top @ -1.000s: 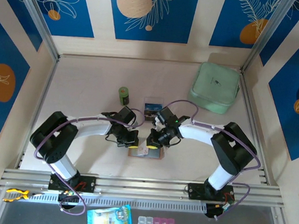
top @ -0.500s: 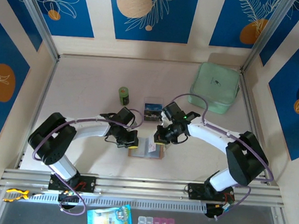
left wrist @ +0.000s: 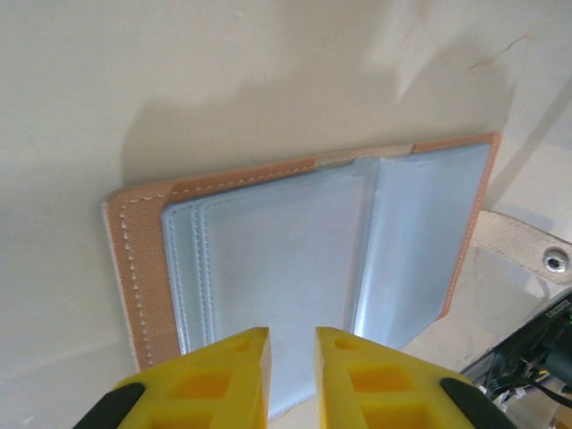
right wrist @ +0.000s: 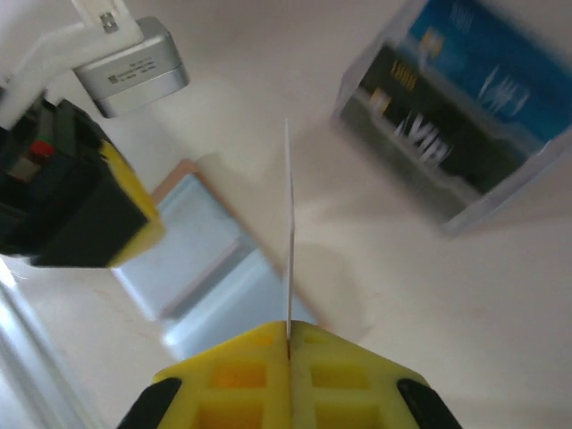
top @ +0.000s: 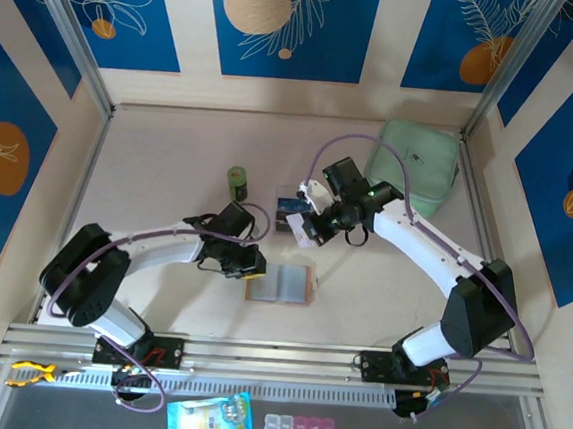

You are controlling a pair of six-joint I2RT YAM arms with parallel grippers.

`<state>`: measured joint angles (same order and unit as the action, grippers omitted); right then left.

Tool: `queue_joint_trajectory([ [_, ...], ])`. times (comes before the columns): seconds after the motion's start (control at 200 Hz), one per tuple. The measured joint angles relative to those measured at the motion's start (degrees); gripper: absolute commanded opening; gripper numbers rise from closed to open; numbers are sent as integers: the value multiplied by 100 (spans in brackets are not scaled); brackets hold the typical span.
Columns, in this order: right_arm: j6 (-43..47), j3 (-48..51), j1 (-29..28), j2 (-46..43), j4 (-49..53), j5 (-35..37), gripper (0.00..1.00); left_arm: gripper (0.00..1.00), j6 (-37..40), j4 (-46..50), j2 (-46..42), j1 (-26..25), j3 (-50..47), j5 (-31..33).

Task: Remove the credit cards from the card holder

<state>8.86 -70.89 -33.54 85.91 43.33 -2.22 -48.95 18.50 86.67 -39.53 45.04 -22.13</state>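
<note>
The card holder (top: 282, 284) lies open flat on the table, grey lining up and tan-pink edges showing (left wrist: 295, 259), its snap tab (left wrist: 527, 250) sticking out at the side. My left gripper (top: 253, 269) sits low at the holder's left edge, its yellow fingertips (left wrist: 291, 353) a small gap apart with nothing between them. My right gripper (top: 308, 229) is raised behind the holder, shut on a thin pale credit card (right wrist: 288, 223) seen edge-on. Two more credit cards, one dark and one blue, stand in a clear box (right wrist: 456, 116).
The clear box (top: 290, 211) stands just behind the holder, next to my right gripper. A small green jar (top: 237, 182) is behind my left arm. A mint-green case (top: 411, 168) lies at the back right. A packet (top: 208, 419) rests in front of the near rail.
My right gripper has risen from the holder and moved back toward the clear box with the pale card in it. My left gripper's fingers have parted slightly.
</note>
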Motion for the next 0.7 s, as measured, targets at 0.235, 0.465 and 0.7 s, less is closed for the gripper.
queue_joint_trajectory([
  [0.235,2184,-1510,315,940,505,306,0,25,94,63,-654,264,-90,328],
  [0.465,3320,-3320,649,2170,1239,103,0,26,151,205,-1047,459,-308,487],
  [0.7,3941,-4771,780,3399,2103,-81,0,27,149,221,-1132,560,-455,509],
])
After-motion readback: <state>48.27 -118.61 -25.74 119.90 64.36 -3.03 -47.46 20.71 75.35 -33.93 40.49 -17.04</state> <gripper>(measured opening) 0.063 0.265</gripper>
